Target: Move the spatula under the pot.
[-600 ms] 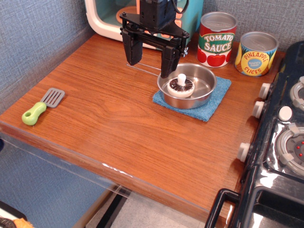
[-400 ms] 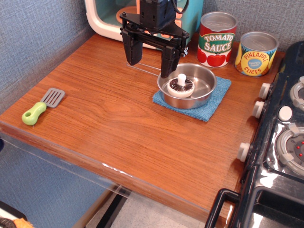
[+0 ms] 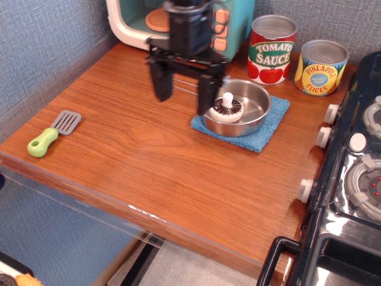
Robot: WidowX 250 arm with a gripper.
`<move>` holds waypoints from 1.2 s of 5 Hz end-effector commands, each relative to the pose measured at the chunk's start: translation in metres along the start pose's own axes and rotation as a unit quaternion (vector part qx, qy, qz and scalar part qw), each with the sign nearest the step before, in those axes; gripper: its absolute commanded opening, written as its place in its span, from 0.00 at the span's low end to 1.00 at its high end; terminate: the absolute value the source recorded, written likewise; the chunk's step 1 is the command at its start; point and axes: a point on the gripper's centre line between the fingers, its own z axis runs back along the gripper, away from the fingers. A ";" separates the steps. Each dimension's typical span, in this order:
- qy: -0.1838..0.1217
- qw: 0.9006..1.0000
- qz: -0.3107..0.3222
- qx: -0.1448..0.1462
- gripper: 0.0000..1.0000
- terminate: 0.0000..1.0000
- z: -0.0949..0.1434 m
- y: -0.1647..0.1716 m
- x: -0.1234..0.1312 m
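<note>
Untouched, the spatula (image 3: 52,133) lies flat near the table's (image 3: 149,161) front-left corner, green handle toward the edge, well apart from the pot (image 3: 237,107), which sits on a blue cloth (image 3: 262,132) and holds a toy mushroom (image 3: 227,106). Beside the pot's left rim hangs the gripper (image 3: 183,91), jaws spread and empty, presumably ready to travel to the spatula.

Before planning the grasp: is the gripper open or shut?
Open. The gripper's two fingers hang apart with bare wood between them, holding nothing.
</note>
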 end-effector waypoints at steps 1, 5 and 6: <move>-0.058 0.998 -0.004 0.008 1.00 0.00 0.025 0.047 -0.040; -0.033 0.996 0.063 0.059 1.00 0.00 -0.044 0.197 -0.096; -0.030 0.996 0.067 0.057 1.00 0.00 -0.056 0.193 -0.093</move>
